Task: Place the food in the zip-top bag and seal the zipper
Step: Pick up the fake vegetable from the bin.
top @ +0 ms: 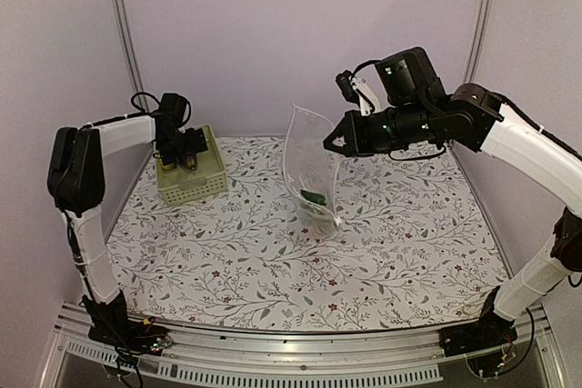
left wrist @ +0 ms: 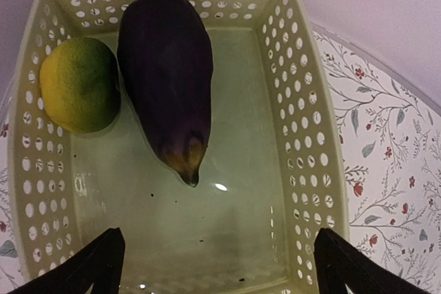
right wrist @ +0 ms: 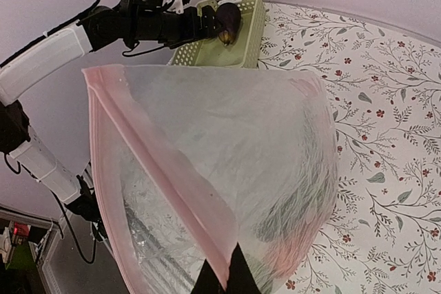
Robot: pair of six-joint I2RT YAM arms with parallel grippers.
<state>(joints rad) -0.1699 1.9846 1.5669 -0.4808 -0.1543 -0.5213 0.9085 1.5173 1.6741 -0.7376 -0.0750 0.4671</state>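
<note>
Clear plastic, crinkled and edged in pale pink, stands near the middle of the flower-printed surface (top: 273, 261). This is the zip-top bag (top: 312, 170), hanging upright from the right fingers (top: 333, 141), which are closed on its upper edge. Its bottom rests on the surface.

In the right wrist view those fingers pinch the zipper (right wrist: 158, 170), a pink strip running diagonally down to them. A second pink lip runs down the bag's left side, apart from the first, so the mouth stands open. A green piece (top: 314, 195) lies low inside the bag; what else is in there cannot be told through the creases.

Well apart, at the left rear of the surface, sits the pale green slotted basket (top: 195, 186). The left fingers (top: 185, 156) hover above it, spread wide and holding nothing. In the left wrist view their dark tips sit at the two lower corners, over the basket floor.

Beyond the tips, the dark purple eggplant (left wrist: 169, 74) lies lengthwise, its narrow end pointing toward them. A yellow-green round fruit (left wrist: 79, 84) rests just beside it, against the basket's left wall.
</note>
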